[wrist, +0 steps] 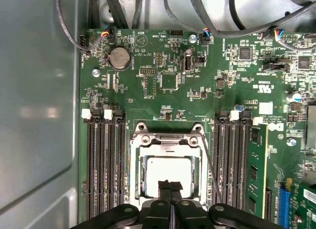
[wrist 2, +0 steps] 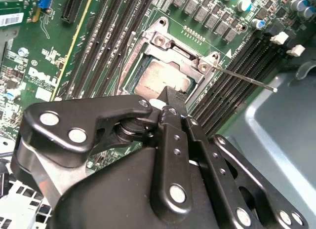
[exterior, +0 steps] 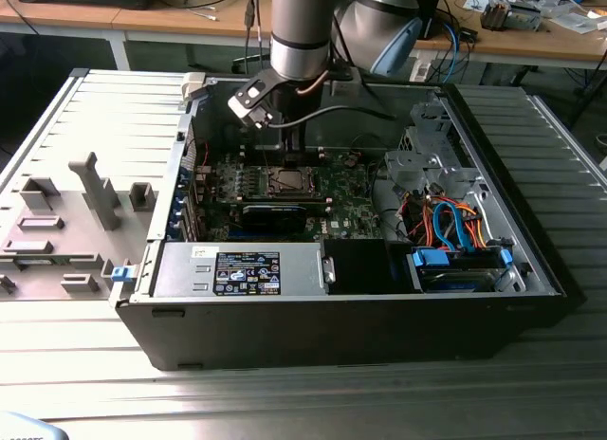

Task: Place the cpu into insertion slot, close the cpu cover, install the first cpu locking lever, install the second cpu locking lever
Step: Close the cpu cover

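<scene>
Figure: open computer case (exterior: 332,336) on a slatted metal counter (exterior: 285,402), with 1 arm reaching down to the green board. The cpu (wrist: 168,173) lies flat inside the insertion slot (exterior: 285,181), its silvery top showing through the window of the cpu cover (wrist: 170,139), which appears lowered around it; steps 1 and 2 therefore look done. In the second wrist view, 1 locking lever (wrist 2: 247,79) stands out as a thin rod slanting away from the socket over the memory slots, apparently unlatched, so the lever steps are judged not yet done; a 2nd lever cannot be made out with certainty. The pincer (wrist: 170,187) is clenched, its 2 fingertips pressed together with nothing visible between them, poised at the near edge of the cpu; contact cannot be confirmed. Count: 1 cpu, 1 slot, 1 cover, 1 clear lever, 2 banks of memory slots (wrist: 103,170) flanking the socket.
</scene>
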`<state>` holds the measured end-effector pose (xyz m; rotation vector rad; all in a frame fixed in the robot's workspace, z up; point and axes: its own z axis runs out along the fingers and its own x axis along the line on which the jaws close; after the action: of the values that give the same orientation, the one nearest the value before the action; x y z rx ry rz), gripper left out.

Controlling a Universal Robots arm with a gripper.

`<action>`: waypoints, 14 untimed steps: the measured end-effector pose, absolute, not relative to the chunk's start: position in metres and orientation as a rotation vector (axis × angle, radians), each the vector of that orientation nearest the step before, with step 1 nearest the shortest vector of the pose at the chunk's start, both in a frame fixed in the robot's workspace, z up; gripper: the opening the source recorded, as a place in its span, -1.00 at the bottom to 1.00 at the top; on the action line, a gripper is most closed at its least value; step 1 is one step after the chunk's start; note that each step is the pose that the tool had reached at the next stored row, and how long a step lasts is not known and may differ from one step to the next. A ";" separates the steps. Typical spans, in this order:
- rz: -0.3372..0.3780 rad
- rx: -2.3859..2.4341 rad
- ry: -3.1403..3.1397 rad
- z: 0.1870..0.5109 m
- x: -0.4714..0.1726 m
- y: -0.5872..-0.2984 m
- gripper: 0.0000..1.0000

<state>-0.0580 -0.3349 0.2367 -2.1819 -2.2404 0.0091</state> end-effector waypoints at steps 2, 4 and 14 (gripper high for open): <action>0.009 -2.182 -2.240 0.240 -0.058 -0.335 -0.79; 0.009 -2.182 -2.240 0.242 -0.058 -0.335 -0.79; 0.009 -2.182 -2.240 0.256 -0.058 -0.335 -0.79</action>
<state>-0.0579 -0.3349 0.2564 -2.1818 -2.2405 0.0090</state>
